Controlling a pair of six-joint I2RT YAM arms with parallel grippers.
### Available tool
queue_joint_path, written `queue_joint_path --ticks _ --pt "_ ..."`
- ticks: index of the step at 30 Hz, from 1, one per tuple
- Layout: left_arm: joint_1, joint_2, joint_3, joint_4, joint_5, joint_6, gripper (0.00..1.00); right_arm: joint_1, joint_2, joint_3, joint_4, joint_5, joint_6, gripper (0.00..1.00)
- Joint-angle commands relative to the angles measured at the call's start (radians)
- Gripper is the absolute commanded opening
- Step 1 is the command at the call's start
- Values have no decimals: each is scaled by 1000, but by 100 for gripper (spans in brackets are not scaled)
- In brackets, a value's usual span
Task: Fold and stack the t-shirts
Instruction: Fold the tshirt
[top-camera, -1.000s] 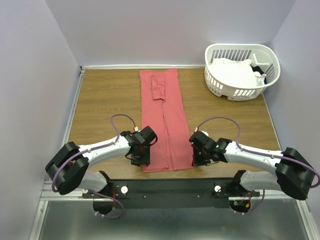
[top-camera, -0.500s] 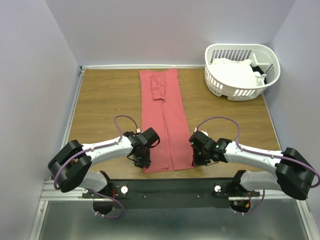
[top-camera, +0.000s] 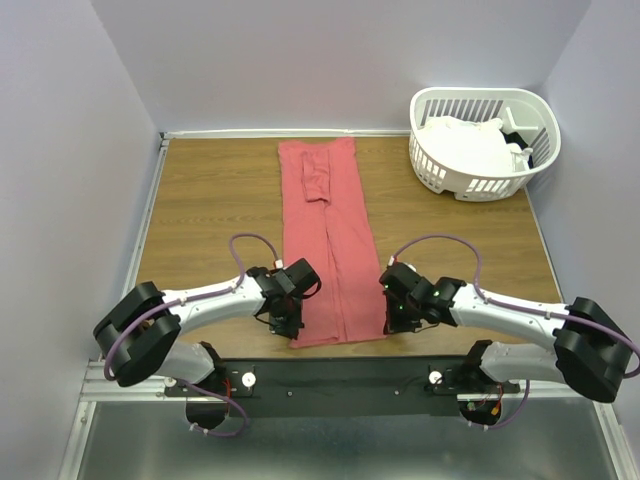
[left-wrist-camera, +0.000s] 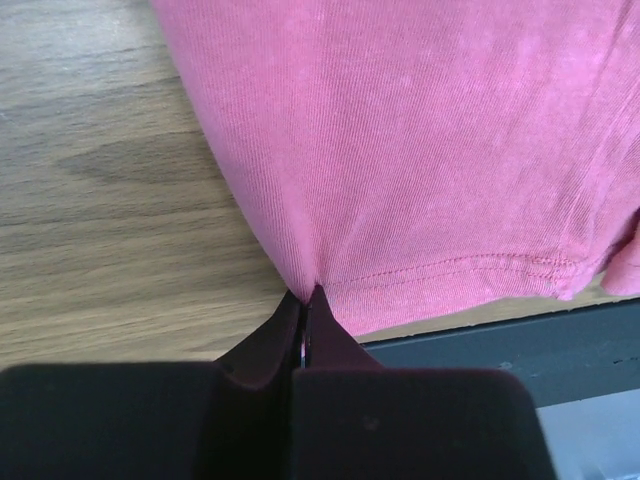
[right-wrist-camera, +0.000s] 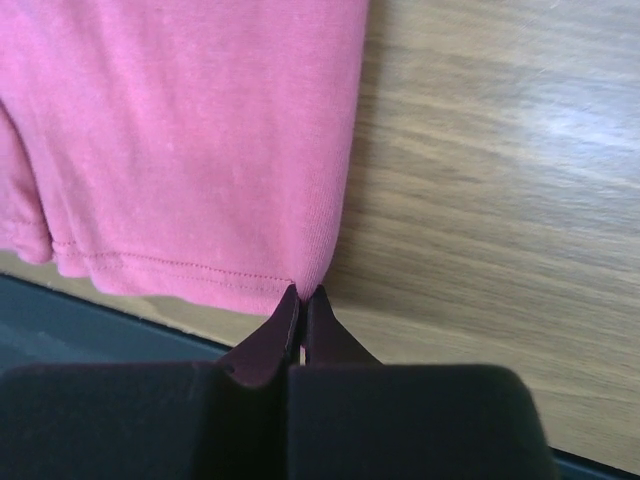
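Left gripper (left-wrist-camera: 305, 300): clenched on the 7 o'clock hem corner of the coral-red t-shirt (top-camera: 325, 240), which lies as a long strip mid-table. Right gripper (right-wrist-camera: 303, 298): clenched on the 5 o'clock corner. Step: end-over fold. Next, likely: release both corners, then grip the hem again.

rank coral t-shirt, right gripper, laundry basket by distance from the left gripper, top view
1. coral t-shirt: near left corner pinched by the left gripper.
2. right gripper: across the hem, near right.
3. laundry basket: far right corner.
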Motion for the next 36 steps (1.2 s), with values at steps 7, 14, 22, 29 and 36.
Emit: queue_joint_path --ticks 7,14,22,29,36 --pt "-118 -150 -70 -19 79 -79 0 -1 -116 -52 -98 -253 46 0" --pt "-119 -194 11 -53 13 -64 0 -2 -160 97 -200 -144 41 0" --pt "96 -197 70 62 -33 80 0 -96 1 339 -208 42 -66 0" --pt "300 -79 183 217 -85 267 0 -258 157 520 -152 153 -235 0" --pt "433 56 300 289 -139 353 0 -363 295 637 -46 145 -341 0"
